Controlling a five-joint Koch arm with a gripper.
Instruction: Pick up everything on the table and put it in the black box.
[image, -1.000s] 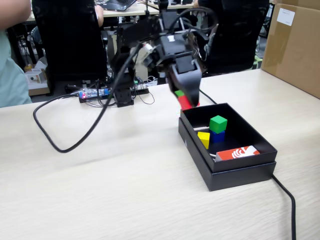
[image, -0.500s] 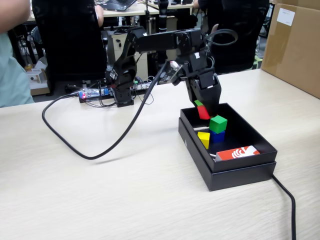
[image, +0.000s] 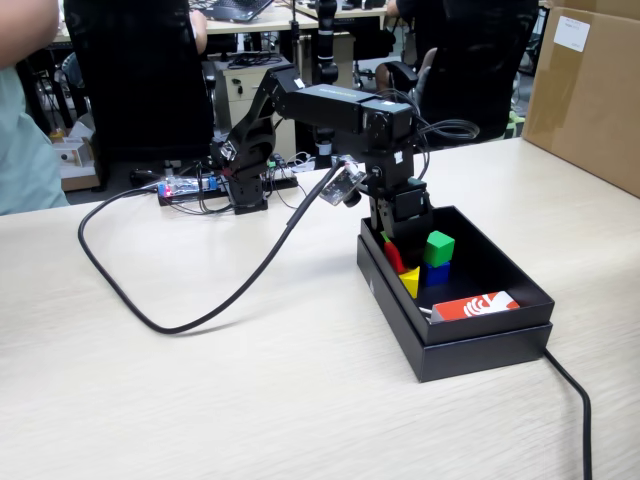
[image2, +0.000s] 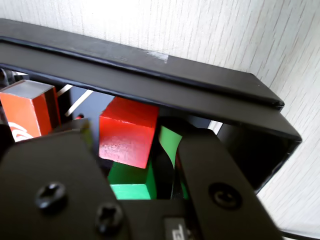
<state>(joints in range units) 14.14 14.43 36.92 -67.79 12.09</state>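
Resting between fingers (image2: 75, 165), red cube (image2: 127, 132), inside black box (image: 500, 275)

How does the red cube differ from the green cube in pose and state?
The red cube is tilted and sits between the jaws of the tool; the green cube stands level and free. The red cube is near the wall of the black box; the green cube rests on the blue cube. Both look the same size.

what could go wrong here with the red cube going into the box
1. The red cube sits tilted between the end effector jaws, so it may tumble on release and bump the green cube stacked on the blue cube.
2. The end effector is low, close to the black box wall; pulling out sideways could drag the box along the table.
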